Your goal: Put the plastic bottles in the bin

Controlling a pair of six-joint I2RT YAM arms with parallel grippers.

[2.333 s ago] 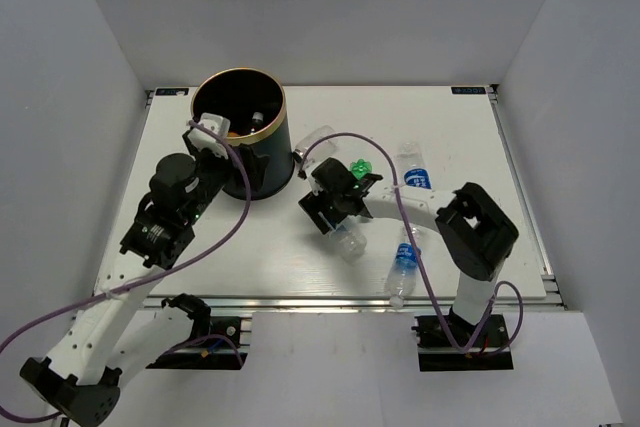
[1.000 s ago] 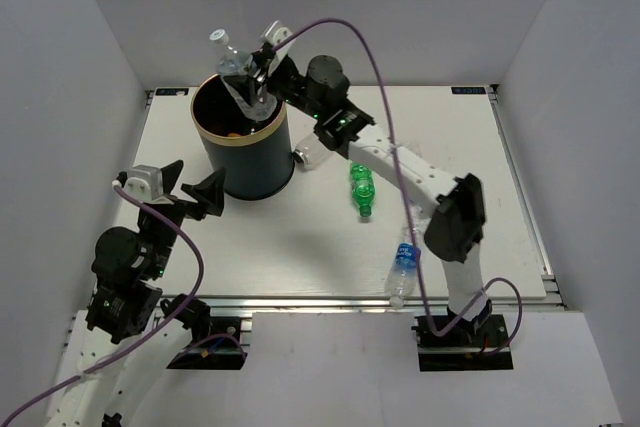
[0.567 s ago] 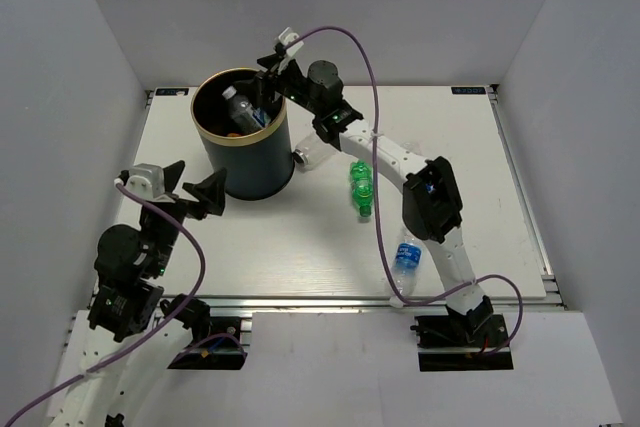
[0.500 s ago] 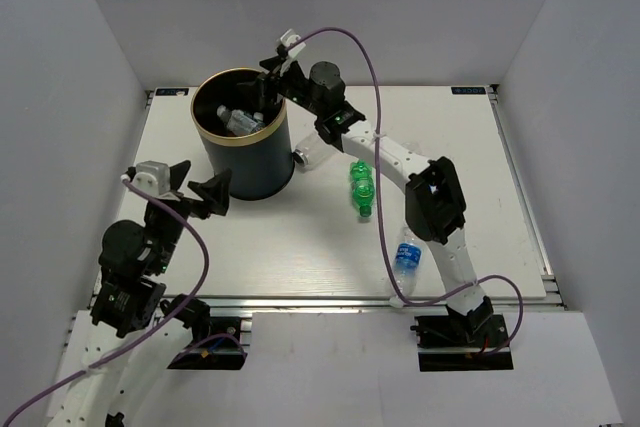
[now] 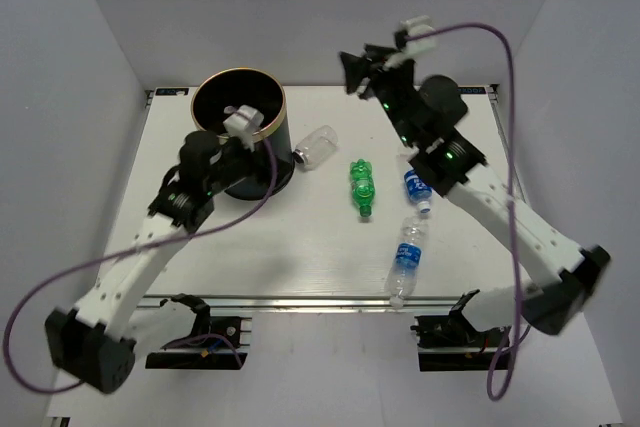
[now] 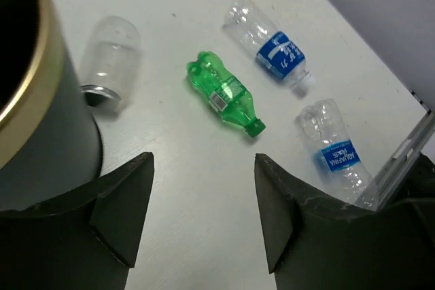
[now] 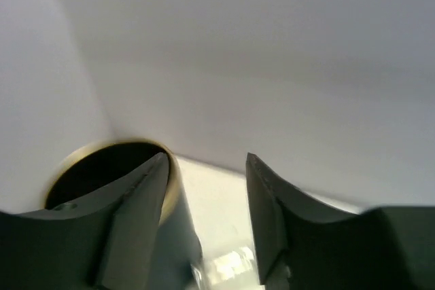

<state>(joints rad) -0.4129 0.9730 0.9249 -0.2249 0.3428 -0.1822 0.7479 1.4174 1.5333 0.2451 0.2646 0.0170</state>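
Note:
The bin (image 5: 205,97), a dark bucket with a gold rim, stands at the back left. Four plastic bottles lie on the table: a wide clear one (image 5: 317,145) beside the bin, a green one (image 5: 361,185), and two clear blue-labelled ones (image 5: 416,190) (image 5: 405,257). My left gripper (image 5: 258,147) hovers at the bin's right front side, open and empty (image 6: 204,157), with the wide clear bottle (image 6: 109,59) and green bottle (image 6: 224,93) ahead of it. My right gripper (image 5: 365,62) is raised high near the back wall, open with nothing between its fingers (image 7: 207,161).
The bin's rim (image 7: 173,168) shows low and left in the right wrist view, under the grey back wall. White enclosure walls stand at the left, back and right. The table's metal front edge (image 6: 408,147) runs just past the nearest blue-labelled bottle (image 6: 336,151).
My right arm has drawn back from over the bin, up and to the right, after letting a clear bottle go into it. My left arm has swung down beside the bin, its jaws narrower.

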